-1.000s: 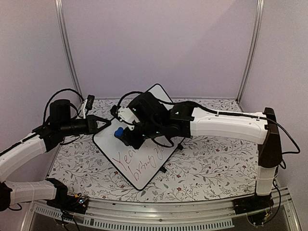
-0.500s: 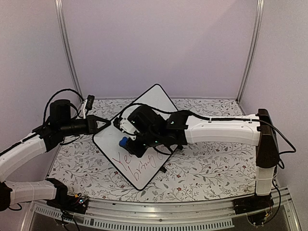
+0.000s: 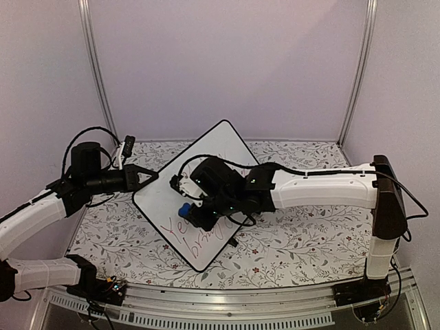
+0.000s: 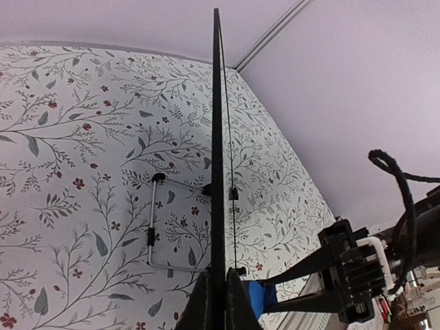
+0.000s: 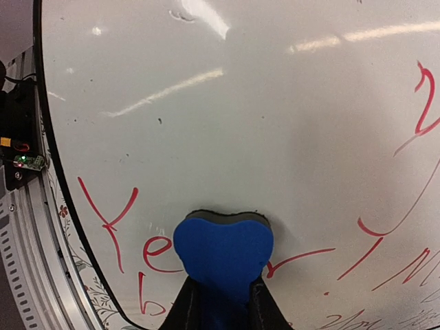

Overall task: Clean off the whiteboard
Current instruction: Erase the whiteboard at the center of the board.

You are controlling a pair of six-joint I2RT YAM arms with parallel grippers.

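Floral table (image 3: 295,240); left pincer (image 3: 156,176) pinches whiteboard (image 3: 213,148) rim; right pincer (image 5: 221,297) pinches blue eraser (image 5: 223,249) against its face

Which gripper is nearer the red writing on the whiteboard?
Right. The right gripper holds the blue eraser against the whiteboard, on the red writing. The left gripper clamps the whiteboard's rim at its left corner, apart from the writing.
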